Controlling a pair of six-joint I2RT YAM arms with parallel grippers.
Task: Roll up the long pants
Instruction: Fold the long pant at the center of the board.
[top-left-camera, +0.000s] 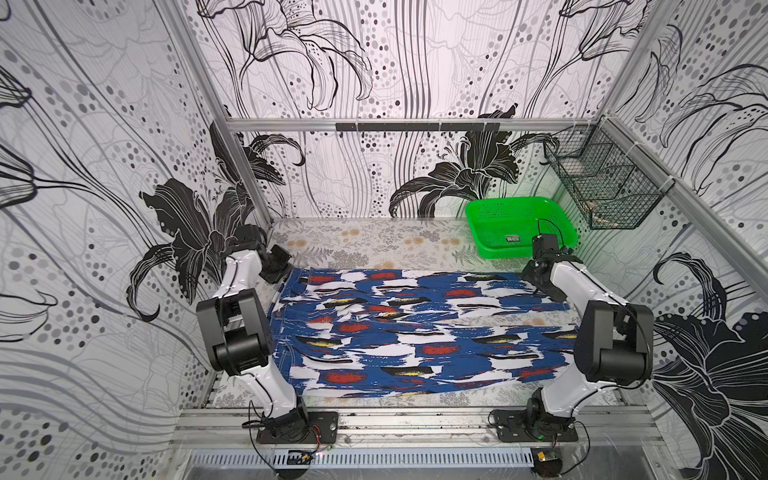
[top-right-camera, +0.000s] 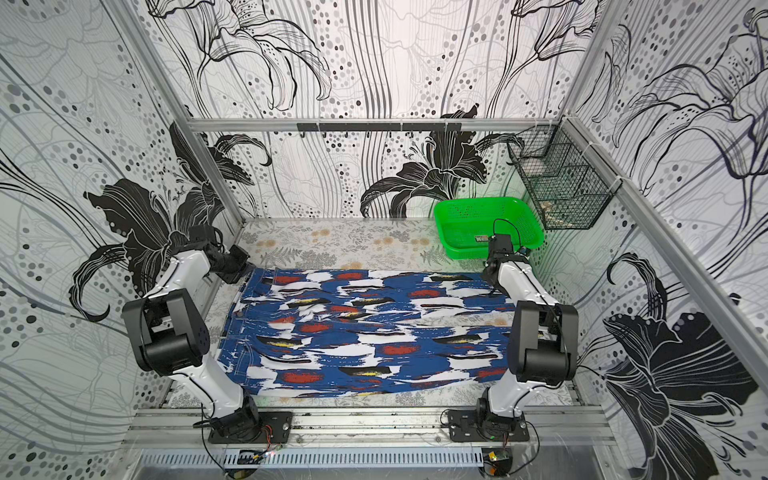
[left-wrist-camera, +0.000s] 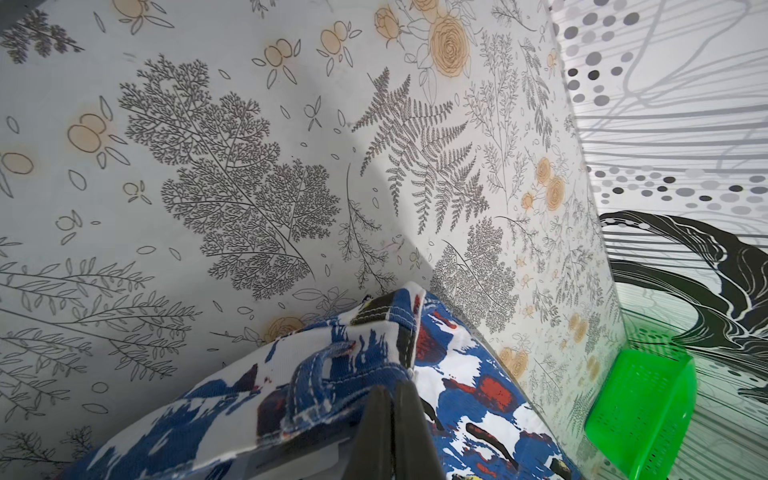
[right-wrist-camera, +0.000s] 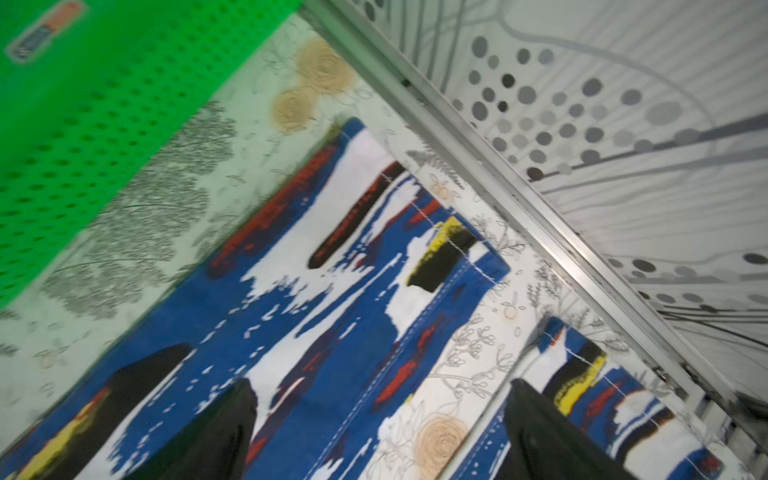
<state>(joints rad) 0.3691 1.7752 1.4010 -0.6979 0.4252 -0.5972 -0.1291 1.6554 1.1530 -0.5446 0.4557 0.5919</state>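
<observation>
On floral tabletop (top-left-camera: 374, 245), long pants (top-left-camera: 415, 332) spread, lily-print walls (top-left-camera: 374, 62)

Most of the surface (top-left-camera: 374, 243) is covered by the flat long pants (top-left-camera: 415, 332). A bare strip is left along the far wall (top-left-camera: 365, 174), blocked at its right end by the green basket (top-left-camera: 509, 201). Headroom over that corner is cut by the wire basket (top-left-camera: 602, 183) hung on the right wall (top-left-camera: 715, 216).

The long pants (top-left-camera: 415, 328) span the tabletop (top-left-camera: 374, 241), waist at its left edge; a basket (top-left-camera: 519, 200) sits in its back-right corner.
</observation>
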